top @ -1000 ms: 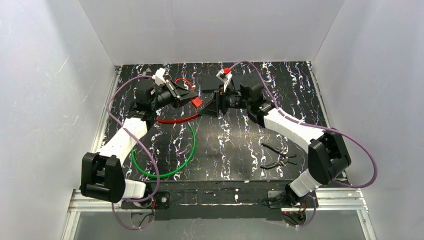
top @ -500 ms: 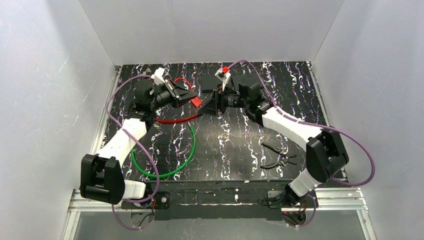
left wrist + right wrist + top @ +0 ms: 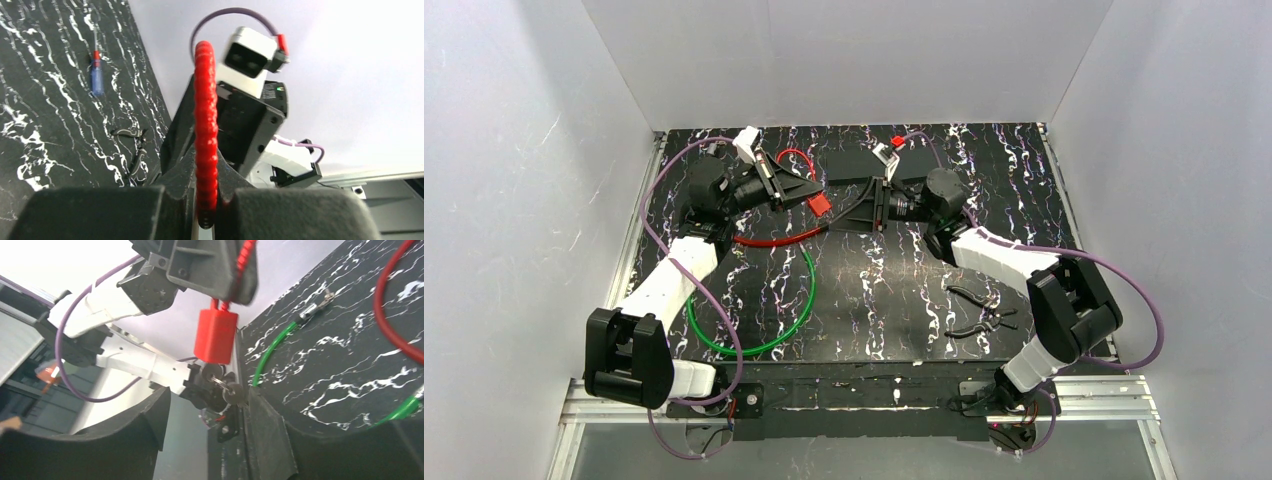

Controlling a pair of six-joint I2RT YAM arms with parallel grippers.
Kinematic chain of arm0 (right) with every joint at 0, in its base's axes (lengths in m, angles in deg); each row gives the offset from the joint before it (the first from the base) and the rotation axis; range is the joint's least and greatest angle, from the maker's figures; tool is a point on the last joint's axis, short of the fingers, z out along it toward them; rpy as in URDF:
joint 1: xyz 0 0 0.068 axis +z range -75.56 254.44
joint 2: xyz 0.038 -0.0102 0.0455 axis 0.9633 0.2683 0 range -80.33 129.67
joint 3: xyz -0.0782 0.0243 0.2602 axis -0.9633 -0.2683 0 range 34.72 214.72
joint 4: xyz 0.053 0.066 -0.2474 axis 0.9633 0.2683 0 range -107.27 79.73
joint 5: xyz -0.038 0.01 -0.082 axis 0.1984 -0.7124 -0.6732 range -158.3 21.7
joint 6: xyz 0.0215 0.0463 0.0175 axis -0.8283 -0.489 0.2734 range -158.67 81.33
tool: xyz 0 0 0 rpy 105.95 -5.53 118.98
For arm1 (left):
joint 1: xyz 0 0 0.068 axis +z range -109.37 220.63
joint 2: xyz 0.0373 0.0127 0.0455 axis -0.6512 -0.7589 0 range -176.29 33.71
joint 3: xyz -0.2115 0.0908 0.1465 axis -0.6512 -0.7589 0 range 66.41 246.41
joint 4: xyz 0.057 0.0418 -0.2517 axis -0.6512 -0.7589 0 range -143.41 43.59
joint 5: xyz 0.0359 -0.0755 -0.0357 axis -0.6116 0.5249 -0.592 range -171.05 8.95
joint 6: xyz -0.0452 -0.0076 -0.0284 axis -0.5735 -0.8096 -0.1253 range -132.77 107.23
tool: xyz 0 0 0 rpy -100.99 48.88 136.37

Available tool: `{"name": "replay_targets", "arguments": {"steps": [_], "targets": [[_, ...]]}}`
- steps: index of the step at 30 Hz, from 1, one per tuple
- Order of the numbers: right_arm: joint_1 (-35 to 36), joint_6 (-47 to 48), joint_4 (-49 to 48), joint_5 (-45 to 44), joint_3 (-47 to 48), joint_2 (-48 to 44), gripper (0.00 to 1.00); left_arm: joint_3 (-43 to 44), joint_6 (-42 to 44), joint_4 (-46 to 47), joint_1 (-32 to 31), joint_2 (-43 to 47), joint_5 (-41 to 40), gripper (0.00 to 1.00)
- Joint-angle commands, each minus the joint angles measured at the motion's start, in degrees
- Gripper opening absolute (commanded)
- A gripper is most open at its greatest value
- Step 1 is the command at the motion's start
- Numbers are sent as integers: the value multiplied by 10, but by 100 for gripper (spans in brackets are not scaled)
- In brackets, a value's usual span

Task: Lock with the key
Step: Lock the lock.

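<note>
Left wrist view: the left gripper is clamped shut on a red cable shackle, a ribbed, bead-like plastic cord that rises between its two blunt black fingers and curves overhead.

Right wrist view: the same cord comes down out of the left gripper to a padlock. Its body is a smooth, boxy block of red plastic, hanging in the air above the middle of the table. A key with a round silver metal head sits directly under the padlock body, touching its underside. A second key dangles lower on a ring.

The right gripper has its jaws apart, and its broad, matte black fingers flank the keys. The lower key is just beside the right-hand finger, and I cannot tell whether they touch.

The table is glossy black with white marble veins. A thin green cable lies on it in a curve.
</note>
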Motion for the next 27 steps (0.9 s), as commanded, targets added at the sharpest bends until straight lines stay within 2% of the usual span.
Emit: {"name": "replay_targets", "arguments": {"steps": [1,5,11,18,27], "targets": [[1,-105,-137,1,-23,-9,64,14,-27,92,2,29,45,0],[1,-131,-168,1,-24,-3,59,8,-41,117,0,30,50,0],[2,-215,-275,3,-20,23,54,5,-54,144,-8,31,59,0],[3,-231,-299,6,-15,37,51,6,-62,164,-18,30,65,0],[6,-244,-321,5,-15,36,34,1,-63,172,-22,30,60,0]]}}
